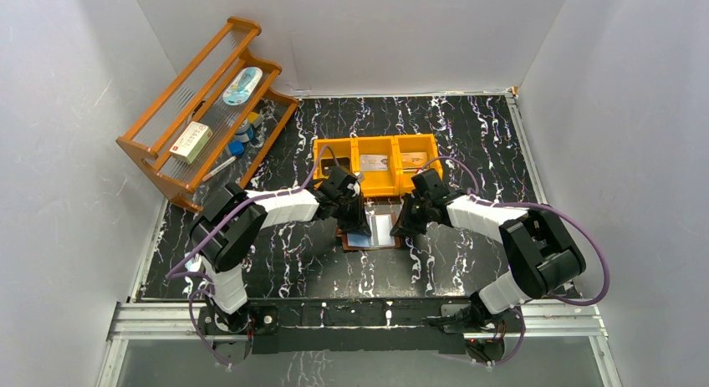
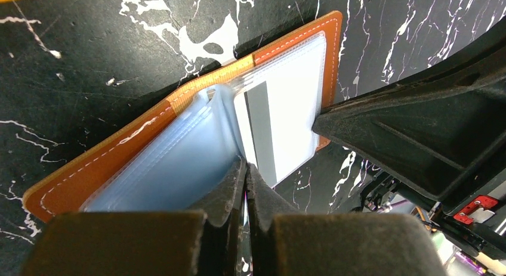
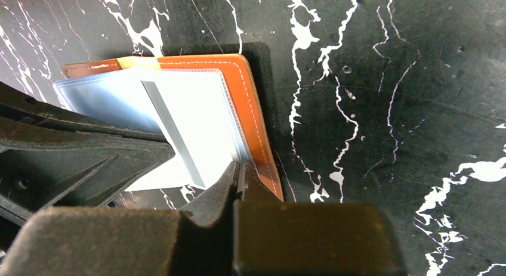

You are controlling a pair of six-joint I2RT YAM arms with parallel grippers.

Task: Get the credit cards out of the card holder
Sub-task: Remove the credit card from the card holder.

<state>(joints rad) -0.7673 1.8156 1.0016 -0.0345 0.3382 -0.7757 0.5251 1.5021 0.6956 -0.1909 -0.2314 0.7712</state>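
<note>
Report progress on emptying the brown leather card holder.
Done: brown leather folding card holder lies open; flat card-like items sit in the orange three-compartment bin. In hand: left gripper shut over its middle and right gripper shut at its right edge. Left: white grey-striped card still at least partly in a clear pocket.

one card holder, two claws, one bin

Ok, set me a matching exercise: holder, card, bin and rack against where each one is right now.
1 holder
2 card
3 bin
4 rack

a back left corner
b in a clear pocket, dark stripe showing
c lying open near the middle of the table
d just beyond the holder, farther from the arms

Pairs: 1-c, 2-b, 3-d, 4-a
</note>
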